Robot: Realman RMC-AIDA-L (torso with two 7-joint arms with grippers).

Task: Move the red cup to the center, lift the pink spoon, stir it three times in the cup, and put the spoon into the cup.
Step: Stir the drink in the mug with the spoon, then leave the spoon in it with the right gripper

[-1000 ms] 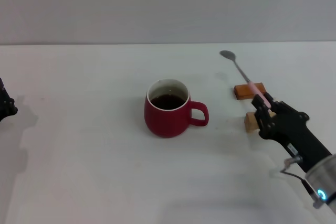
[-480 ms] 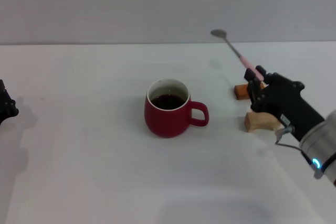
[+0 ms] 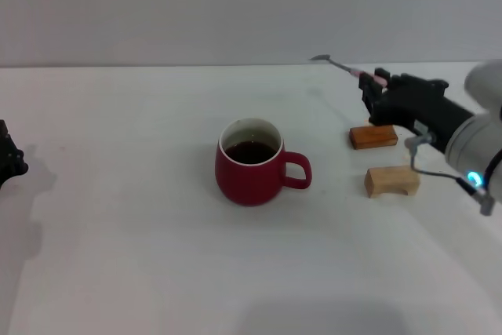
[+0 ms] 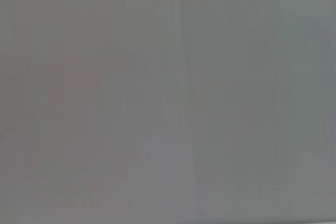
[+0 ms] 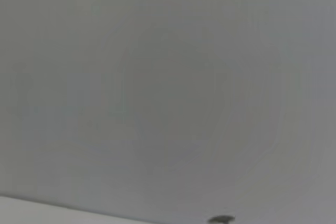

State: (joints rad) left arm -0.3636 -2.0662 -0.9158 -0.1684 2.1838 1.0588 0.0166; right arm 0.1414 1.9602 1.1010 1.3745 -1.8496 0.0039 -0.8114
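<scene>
My left end effector (image 3: 8, 158) sat parked at the far left edge of the tabletop (image 3: 118, 256), only partly in the head view, and I could not tell how it stood; its wrist camera showed nothing but blank grey. The red cup (image 3: 251, 164) stood upright near the middle of the tabletop, dark liquid inside and its loop handle turned toward my right side, so I judged the centring step done. Right of it lay the orange-brown block (image 3: 374, 136) and, nearer me, the tan wooden block (image 3: 391, 180), both clear of the cup. Above and behind them my right end effector (image 3: 375, 90) was clenched on the handle of the pink spoon (image 3: 349, 71), which hung in the air well off the tabletop, its grey bowl pointing leftward; my right wrist camera caught only the bowl's tip at its frame edge. The lifting step was in hand, as I judged; the next move called for carrying the spoon leftward over the cup's mouth and tilting the bowl downward into the liquid without knocking the rim.
</scene>
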